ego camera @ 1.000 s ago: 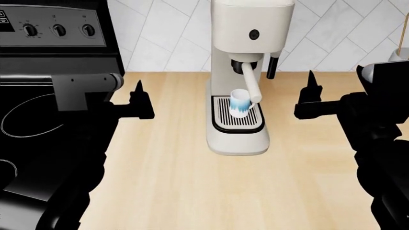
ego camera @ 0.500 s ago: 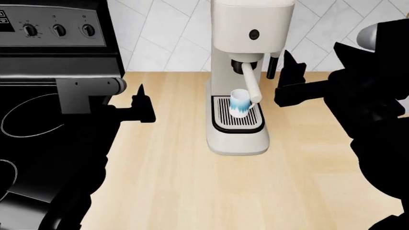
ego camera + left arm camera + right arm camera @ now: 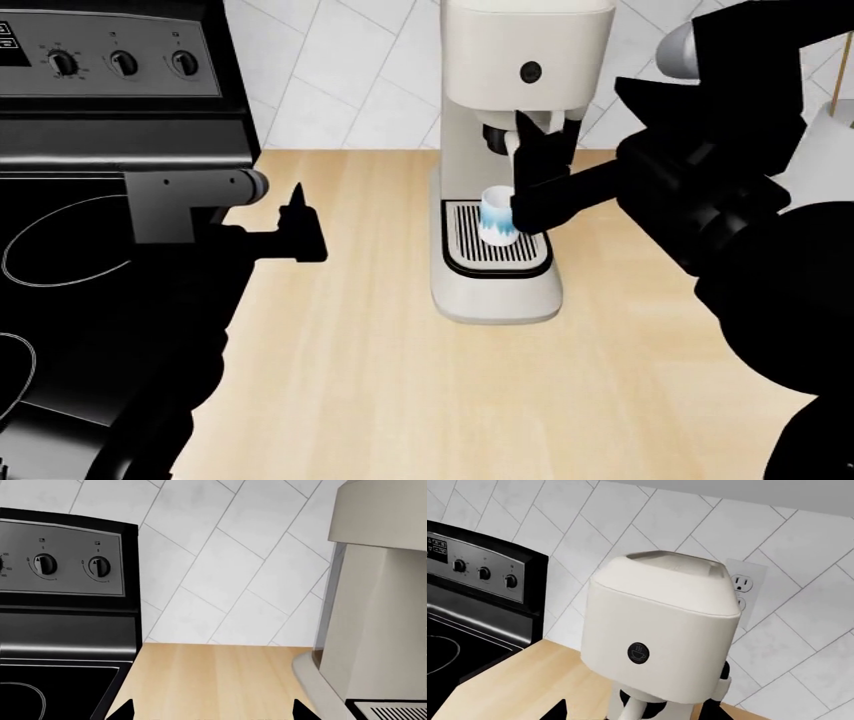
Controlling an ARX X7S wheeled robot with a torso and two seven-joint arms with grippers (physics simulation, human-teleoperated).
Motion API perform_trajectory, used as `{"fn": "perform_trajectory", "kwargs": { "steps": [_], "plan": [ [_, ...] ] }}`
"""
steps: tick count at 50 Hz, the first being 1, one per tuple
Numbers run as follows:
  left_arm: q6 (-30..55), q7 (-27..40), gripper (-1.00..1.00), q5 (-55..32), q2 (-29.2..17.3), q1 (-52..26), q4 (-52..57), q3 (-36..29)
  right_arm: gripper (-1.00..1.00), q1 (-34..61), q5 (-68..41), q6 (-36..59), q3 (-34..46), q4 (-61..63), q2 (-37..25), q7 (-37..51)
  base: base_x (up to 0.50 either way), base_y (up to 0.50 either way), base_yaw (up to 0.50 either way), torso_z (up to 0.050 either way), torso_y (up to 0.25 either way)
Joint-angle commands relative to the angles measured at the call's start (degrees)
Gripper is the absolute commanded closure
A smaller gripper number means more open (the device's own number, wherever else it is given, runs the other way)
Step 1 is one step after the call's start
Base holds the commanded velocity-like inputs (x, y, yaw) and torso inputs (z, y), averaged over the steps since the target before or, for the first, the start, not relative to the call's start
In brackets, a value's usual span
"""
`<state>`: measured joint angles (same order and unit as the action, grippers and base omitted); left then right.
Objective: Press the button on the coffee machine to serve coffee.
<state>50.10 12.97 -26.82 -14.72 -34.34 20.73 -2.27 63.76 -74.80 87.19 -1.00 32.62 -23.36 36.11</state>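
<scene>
The cream-white coffee machine (image 3: 523,60) stands at the back middle of the wooden counter (image 3: 400,360). Its round dark button (image 3: 531,71) is on the front of the boxy top. A white-and-blue cup (image 3: 497,215) stands on the slotted drip tray (image 3: 497,258). My right gripper (image 3: 541,150) is open and empty in front of the machine, just below the button, hiding the spout handle. In the right wrist view the button (image 3: 638,653) is straight ahead above the gripper (image 3: 637,714). My left gripper (image 3: 296,215) is open and empty left of the machine; the left wrist view shows the gripper (image 3: 213,712) over bare counter.
A black stove (image 3: 94,200) with knobs (image 3: 123,63) fills the left side. A white tiled wall (image 3: 347,70) backs the counter, with an outlet (image 3: 742,585) behind the machine. A white holder with a wooden stick (image 3: 830,110) stands at the far right.
My right arm has swung left and up from the machine's right side to its front, now covering the spout handle. The left arm has hardly moved.
</scene>
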Motion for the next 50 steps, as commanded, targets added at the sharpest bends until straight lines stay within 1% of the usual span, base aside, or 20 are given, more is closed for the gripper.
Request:
{"fn": "perform_trajectory", "kwargs": {
  "steps": [1, 4, 8, 9, 19, 26, 33, 50],
  "plan": [
    [-0.63, 0.09, -1.0, 0.01, -0.08, 0.39, -0.33, -0.63, -1.0, 3.53, 0.23, -2.95, 5.14, -4.08, -0.69, -0.92, 0.0, 0.0, 0.0, 0.0, 0.0],
    [-0.63, 0.1, -1.0, -0.17, -0.25, 0.36, -0.31, -0.44, -1.0, 3.29, 2.81, -5.23, 7.06, -4.6, -0.62, -2.89, 0.0, 0.0, 0.0, 0.0, 0.0],
    [-0.84, 0.17, -1.0, -0.21, -0.26, 0.38, -0.48, -0.48, -1.0, 3.44, 3.09, -6.02, 7.8, -4.15, -0.54, -2.98, 0.0, 0.0, 0.0, 0.0, 0.0],
    [-0.91, 0.05, -1.0, -0.31, -0.39, 0.47, -0.51, -0.37, 1.0, 3.31, 3.99, -6.76, 8.06, -3.16, -0.95, -3.0, 0.0, 0.0, 0.0, 0.0, 0.0],
    [-0.77, 0.28, -1.0, -0.67, -0.57, 0.35, -0.38, -0.45, 1.0, 3.22, 4.48, -7.43, 9.29, -2.79, -1.81, -2.64, 0.0, 0.0, 0.0, 0.0, 0.0],
    [-1.37, 0.25, -1.0, -0.73, -0.54, 0.75, -0.87, -0.59, 1.0, 5.12, 8.72, -9.82, 12.58, -4.31, -1.61, -3.98, 0.0, 0.0, 0.0, 0.0, 0.0],
    [-1.62, 0.33, -1.0, -0.79, -0.67, 0.78, -1.06, -0.74, 1.0, 5.76, 8.6, -10.18, 12.41, -4.02, -1.55, -3.07, 0.0, 0.0, 0.0, 0.0, 0.0],
    [-2.51, 0.52, -1.0, -0.68, -0.8, 0.97, -1.9, -1.4, 1.0, 3.81, 10.52, -12.89, 14.52, -6.29, -1.94, -5.11, 0.0, 0.0, 0.0, 0.0, 0.0]
  ]
}}
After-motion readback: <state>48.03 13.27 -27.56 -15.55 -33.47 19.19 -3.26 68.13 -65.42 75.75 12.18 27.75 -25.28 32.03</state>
